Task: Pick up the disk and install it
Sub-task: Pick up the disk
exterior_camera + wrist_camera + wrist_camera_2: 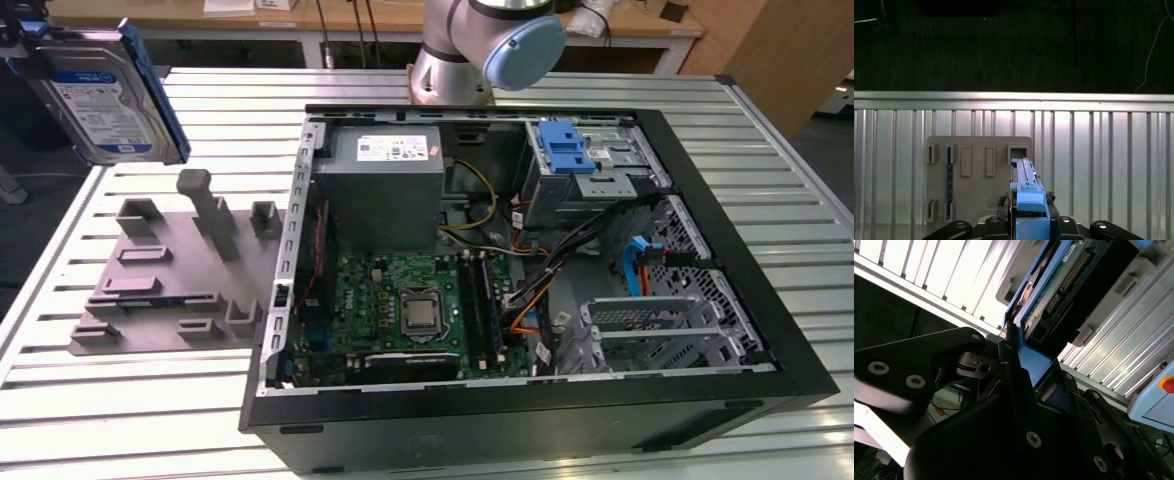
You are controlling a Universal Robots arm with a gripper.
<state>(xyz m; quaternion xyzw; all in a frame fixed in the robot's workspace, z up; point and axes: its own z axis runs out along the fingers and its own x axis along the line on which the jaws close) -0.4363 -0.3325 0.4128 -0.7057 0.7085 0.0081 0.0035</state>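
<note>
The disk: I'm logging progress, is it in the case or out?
Out: the disk is held in the gripper, in the air beside the open computer case, not inside it.

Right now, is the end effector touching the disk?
Touching. In the second wrist view the end effector is closed on the disk, with its black fingers pressed flat against both sides of the disk's blue edge.

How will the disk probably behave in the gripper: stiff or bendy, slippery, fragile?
The disk looks like a rigid metal slab, so it should hardly bend. The gripper clamps its blue plastic frame, which may flex or slip a little. Its exposed circuit board suggests it is fragile, so knocks are probably risky.
</note>
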